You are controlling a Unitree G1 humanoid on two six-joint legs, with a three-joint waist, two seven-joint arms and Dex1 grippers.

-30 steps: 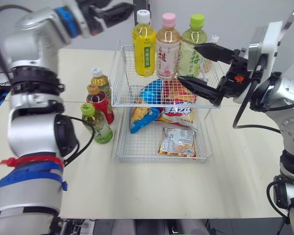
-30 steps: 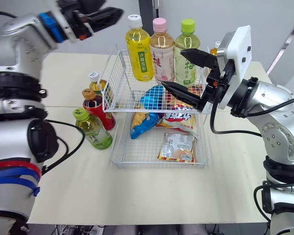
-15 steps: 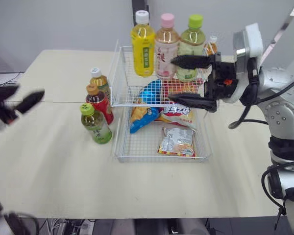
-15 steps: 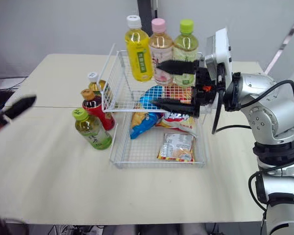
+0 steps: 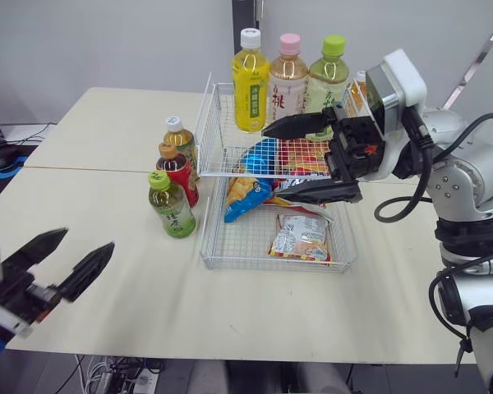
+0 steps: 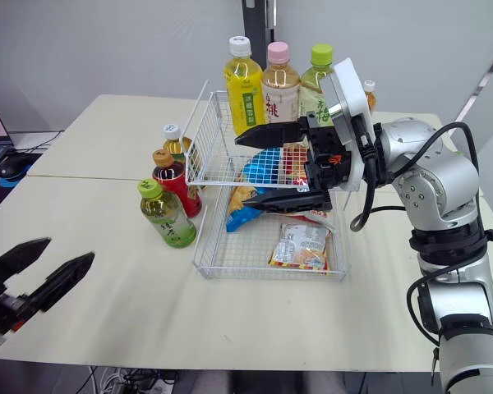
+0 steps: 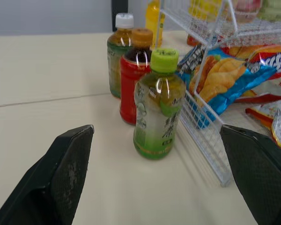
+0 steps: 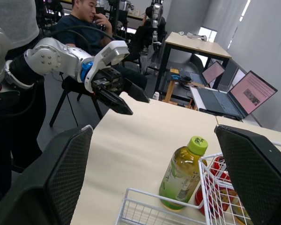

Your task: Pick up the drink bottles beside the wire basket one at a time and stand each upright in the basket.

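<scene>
- Three tall bottles stand upright in the upper tier of the wire basket (image 5: 275, 264): a yellow bottle (image 5: 250, 82), a pink-capped bottle (image 5: 288, 78) and a green-capped bottle (image 5: 327, 74). That part of the job looks done.
- A small white-capped bottle (image 6: 370, 90) shows at the basket's far right corner. I cannot tell whether it stands inside or just behind the basket.
- Three bottles are left to do. They stand upright in a tight cluster on the surface (image 5: 107, 131), just beside the basket's left wall: a green tea bottle (image 5: 171, 207) nearest the front, a red bottle (image 5: 177, 172) behind it and an amber bottle with a white cap (image 5: 179, 139) furthest back.
- Snack bags (image 5: 300, 238) lie in the basket's lower tier, so the upper tier is the likely place for standing bottles.
- The left pincer (image 5: 84, 242) hangs low, well apart from the basket at its front left. It is spread wide and empty, and in the wrist view it faces the green tea bottle.
- The right pincer (image 5: 275, 162) hovers over the basket's middle, also wide and holding nothing.
- The task looks roughly half done, and the green tea bottle is probably the next pick.
</scene>
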